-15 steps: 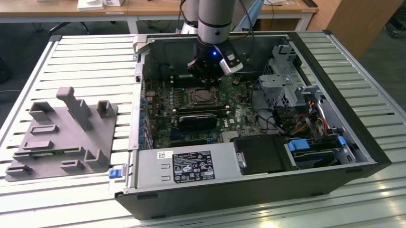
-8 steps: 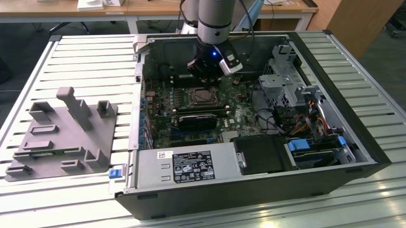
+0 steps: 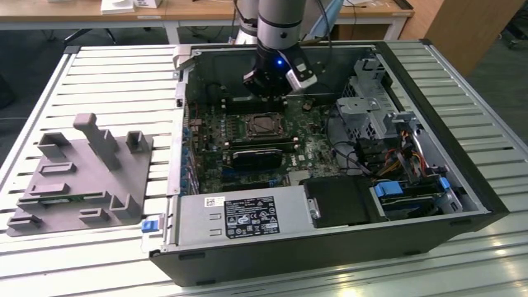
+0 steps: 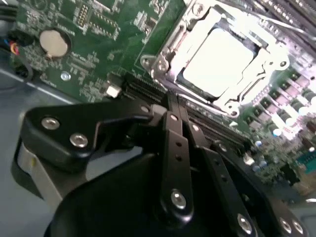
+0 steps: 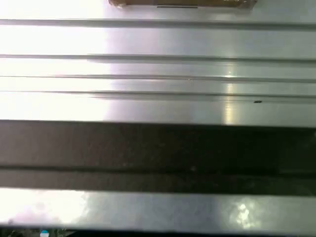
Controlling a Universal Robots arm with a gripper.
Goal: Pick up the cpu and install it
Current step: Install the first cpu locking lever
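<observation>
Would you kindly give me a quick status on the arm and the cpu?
End effector shut, empty, above the motherboard. Cpu seated in the socket frame. Nothing between them.

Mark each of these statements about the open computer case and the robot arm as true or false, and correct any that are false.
1. The cpu lies in the socket frame on the motherboard. True.
2. The gripper holds the cpu in the air. False: in the second wrist view the cpu sits in the socket, apart from the gripper.
3. A grey fixture stands outside the case, on the exterior view's left. True.
4. The case is closed by a side panel. False: it lies open, with the motherboard exposed.
5. The arm hangs over the grey fixture. False: it reaches into the case, near the socket.
</observation>
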